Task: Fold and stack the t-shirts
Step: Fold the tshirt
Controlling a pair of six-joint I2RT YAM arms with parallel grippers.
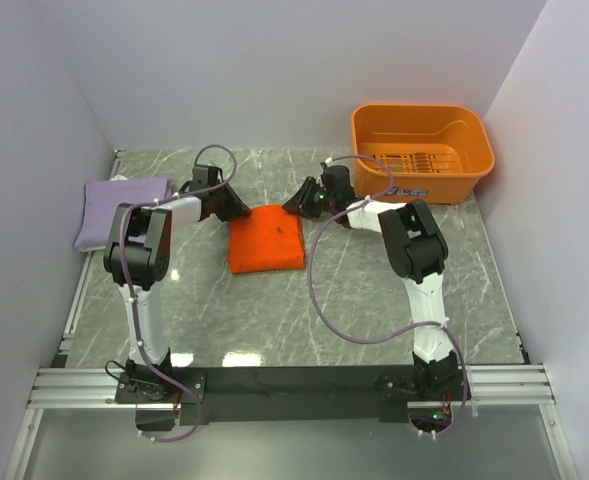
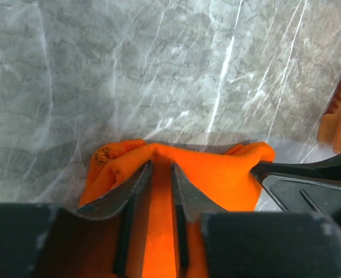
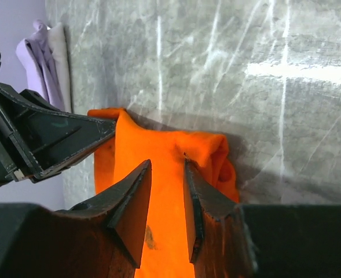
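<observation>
The orange t-shirt (image 1: 266, 240) lies folded into a rough square at mid-table. My left gripper (image 1: 236, 208) is at its far left corner and my right gripper (image 1: 299, 203) at its far right corner. In the left wrist view the jaws (image 2: 161, 164) stand narrowly apart over the orange cloth (image 2: 228, 174). In the right wrist view the jaws (image 3: 167, 161) stand apart by the puckered far edge of the orange cloth (image 3: 158, 142). The lavender t-shirt (image 1: 119, 208) lies folded at the far left, against the wall, and shows in the right wrist view (image 3: 40, 58).
An orange plastic basket (image 1: 454, 178) stands at the back right corner. Its edge shows in the left wrist view (image 2: 335, 130). Walls close in the table on the left, back and right. Grey marble table surface (image 1: 354, 290) lies in front of the orange shirt.
</observation>
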